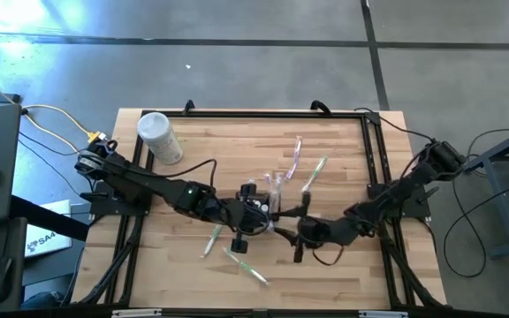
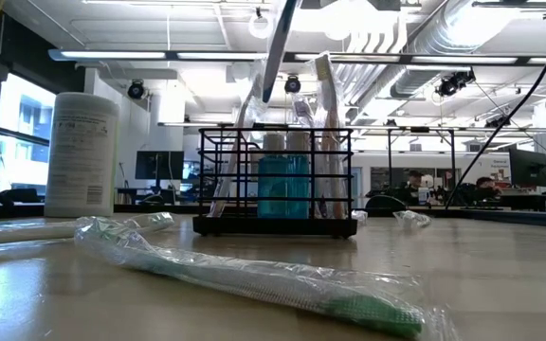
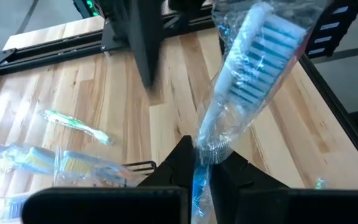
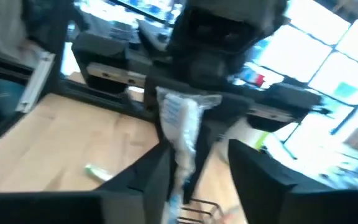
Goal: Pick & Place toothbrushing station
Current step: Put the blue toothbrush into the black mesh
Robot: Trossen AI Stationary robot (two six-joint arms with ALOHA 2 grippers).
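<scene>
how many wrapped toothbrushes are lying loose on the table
4: pink toothbrush and green toothbrush above the arms in the high view; left toothbrush and front toothbrush below them. The arms may hide more.

A black wire caddy (image 2: pixel 275 180) stands centre frame on the pale, smooth-grained wood table (image 2: pixel 500 275); toothbrushes (image 2: pixel 254 278) lie in crinkled, glossy clear plastic wrap.
</scene>
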